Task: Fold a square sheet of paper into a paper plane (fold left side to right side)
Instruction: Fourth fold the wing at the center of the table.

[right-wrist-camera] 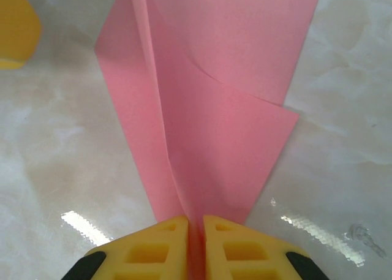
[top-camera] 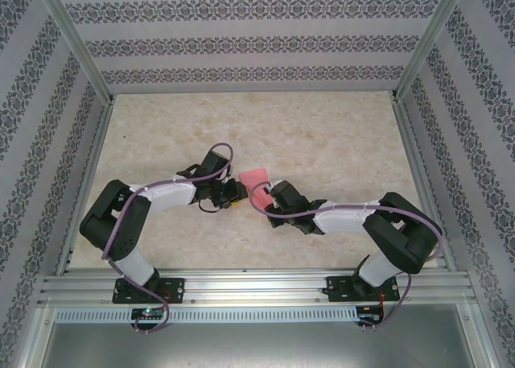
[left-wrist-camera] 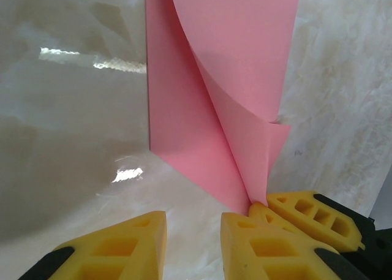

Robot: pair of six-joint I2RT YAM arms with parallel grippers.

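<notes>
The square sheet of paper (top-camera: 256, 176) is salmon pink and lies mid-table, folded into a creased shape that tapers to a point. One flap (left-wrist-camera: 245, 53) curls up off the lower layer. My right gripper (right-wrist-camera: 196, 222) is shut on the pointed end of the paper (right-wrist-camera: 214, 121), and its yellow fingers (left-wrist-camera: 306, 212) pinch that tip in the left wrist view. My left gripper (left-wrist-camera: 193, 222) stands open just left of the tip, with bare table between its fingers. From above, the two grippers (top-camera: 233, 192) (top-camera: 262, 197) are apart, the left beside the paper's left edge and the right at its near tip.
The marbled table top (top-camera: 322, 134) is glossy and spreads beyond the paper on all sides. Patterned walls (top-camera: 241, 38) and aluminium posts (top-camera: 76, 42) close in the back and sides. A metal rail (top-camera: 257, 286) runs along the near edge by the arm bases.
</notes>
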